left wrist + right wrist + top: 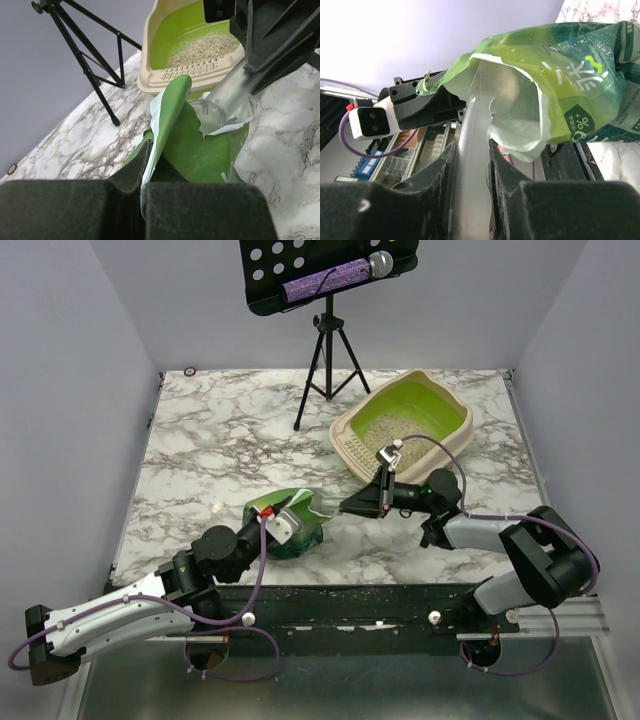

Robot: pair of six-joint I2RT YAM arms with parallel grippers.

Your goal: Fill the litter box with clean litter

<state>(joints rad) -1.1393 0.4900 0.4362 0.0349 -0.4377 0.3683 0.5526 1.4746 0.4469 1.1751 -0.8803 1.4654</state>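
Left gripper (142, 200): pressed together on the torn edge of the green bag (290, 523), pinching the bag's rim between its dark pads, near the middle of the marble table (220, 450), toward its near edge.
Green bag: glossy and crinkled, lying on the table between the two grippers, its mouth pulled open; the right wrist view showed white lettering on its side.
Scoop handle (472, 165): a clear, pale plastic shaft reaching into the bag's open mouth; its far end was hidden inside the bag.
Right gripper (471, 175): fingers (437, 185) closed partway on the scoop handle, gripping it from both sides, just right of the bag.
Tripod stand (322, 360): black, standing near the far edge of the table, left of the tray, carrying a perforated black shelf with a microphone.
Litter box (455, 420): beige tray with lime-green inside, set at an angle toward the far right corner of the table, slotted strip facing the grippers.
Clean litter (385, 426): a thin patch of pale granules on the floor of the litter box, beside the slotted strip; much of the green floor stayed bare.
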